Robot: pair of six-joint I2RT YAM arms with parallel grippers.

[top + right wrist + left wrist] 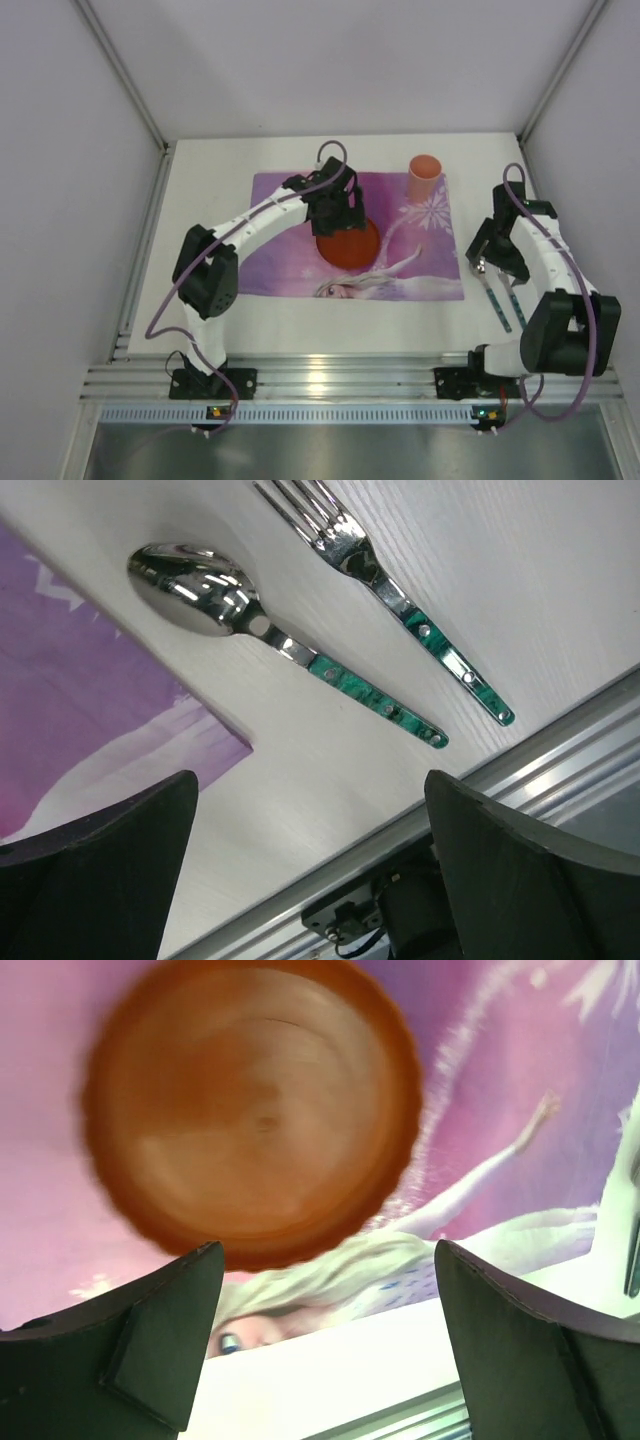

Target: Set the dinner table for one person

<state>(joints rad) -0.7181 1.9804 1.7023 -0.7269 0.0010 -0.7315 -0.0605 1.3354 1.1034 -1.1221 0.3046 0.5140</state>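
Nearest the arm bases, on the right of the large matte white dinner table (205, 180) that spans the workspace, we see a steel spoon (280, 640) with a green marbled handle and a matching fork (385, 590) side by side on the bare top, the right gripper (310, 780) above them, fingers spread and empty. Farther in, the left gripper (328, 1250), likewise spread and holding nothing, hangs over a round orange-red scalloped plate (250, 1110) on the purple princess-print placemat (280, 265). Farthest, a salmon-pink cup (424, 177) stands at the mat's far right corner.
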